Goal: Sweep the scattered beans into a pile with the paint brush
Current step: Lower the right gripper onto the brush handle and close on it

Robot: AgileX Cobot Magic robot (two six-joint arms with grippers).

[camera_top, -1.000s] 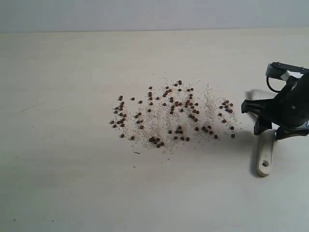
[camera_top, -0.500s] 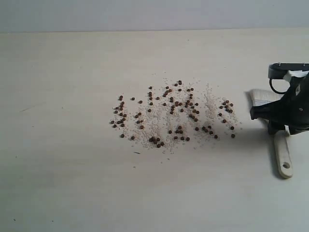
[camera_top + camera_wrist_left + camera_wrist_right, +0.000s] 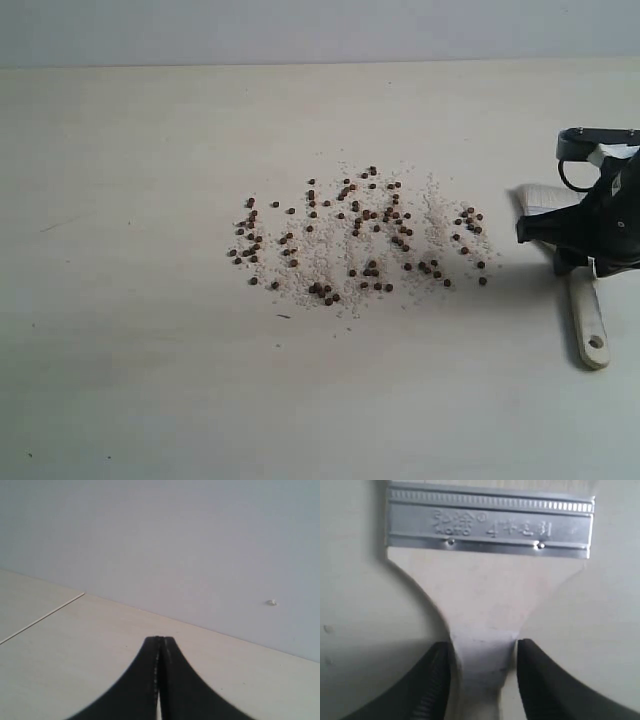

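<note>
The beans [image 3: 360, 235] lie scattered among fine white grains across the middle of the table, in a wide loose patch with no compact pile. The paint brush [image 3: 588, 322] lies flat at the right, its pale bristles toward the beans and its holed handle end toward the front. My right gripper [image 3: 575, 262] sits over the handle's neck. In the right wrist view the silver ferrule [image 3: 490, 527] lies ahead of the gripper [image 3: 482, 655], whose fingers press both sides of the cream handle. My left gripper [image 3: 160, 645] is shut on nothing, away from the beans.
The pale table [image 3: 150, 350] stretches bare to the left of the beans and in front of them. A plain grey wall [image 3: 300, 30] runs behind its far edge. The right arm's body stands near the frame's right edge.
The brush handle has swung to the right and now slants more, its holed end shifting a little farther right. The right gripper moved right with it. The beans have not moved.
</note>
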